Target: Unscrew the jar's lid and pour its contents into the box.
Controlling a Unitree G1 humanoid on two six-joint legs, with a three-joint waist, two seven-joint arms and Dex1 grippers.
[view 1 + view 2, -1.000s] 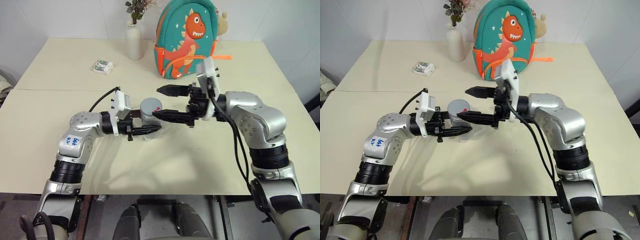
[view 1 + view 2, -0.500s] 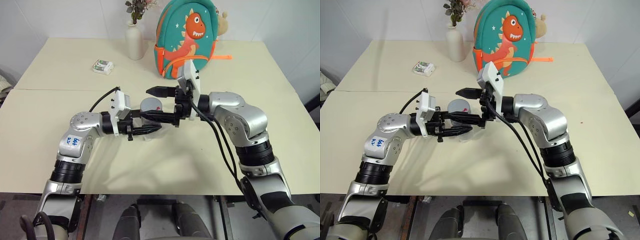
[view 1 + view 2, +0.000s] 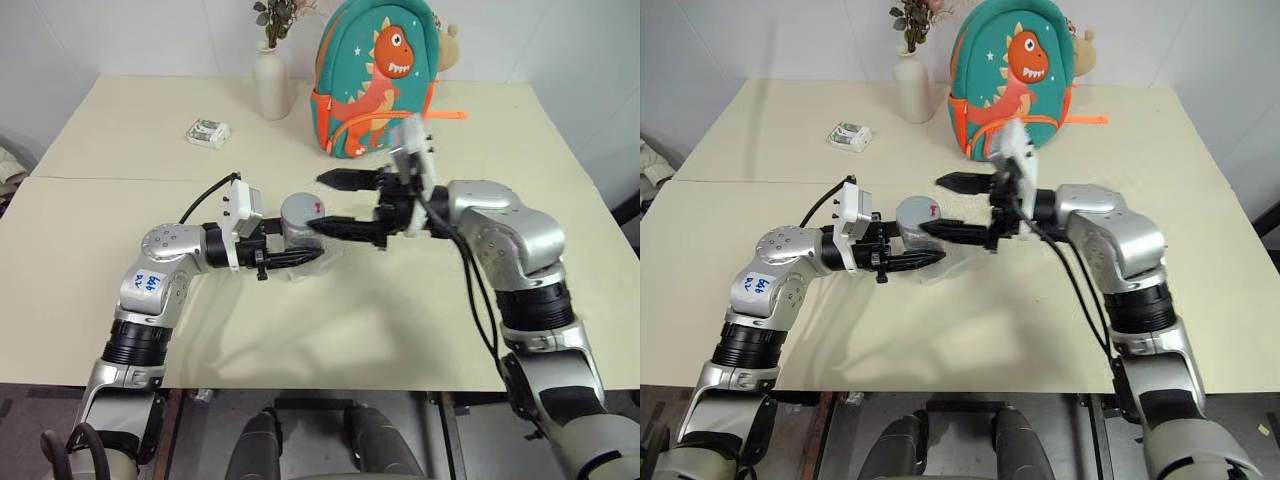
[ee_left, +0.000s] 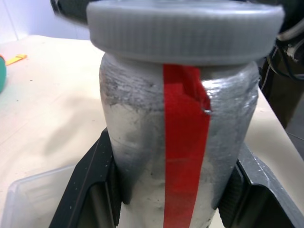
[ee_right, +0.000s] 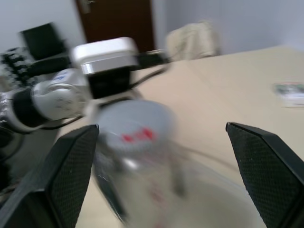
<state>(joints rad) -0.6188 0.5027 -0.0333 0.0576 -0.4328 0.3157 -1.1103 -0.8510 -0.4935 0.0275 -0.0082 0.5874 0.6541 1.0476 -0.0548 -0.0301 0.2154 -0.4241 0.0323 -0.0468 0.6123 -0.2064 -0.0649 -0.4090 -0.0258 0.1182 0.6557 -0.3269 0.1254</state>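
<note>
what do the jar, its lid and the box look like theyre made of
Jar: seems to be dull silvery metal or a grey coating, with a mottled matte surface and a strip of red tape.
Lid: probably grey plastic, with a matte, finely ribbed rim.
Box: clear glossy plastic; the table shows through it.

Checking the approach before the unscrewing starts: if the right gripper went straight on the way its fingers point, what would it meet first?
Most likely the lid atop the jar, which the left gripper holds; the open right gripper points at it, though depth is unclear.
</note>
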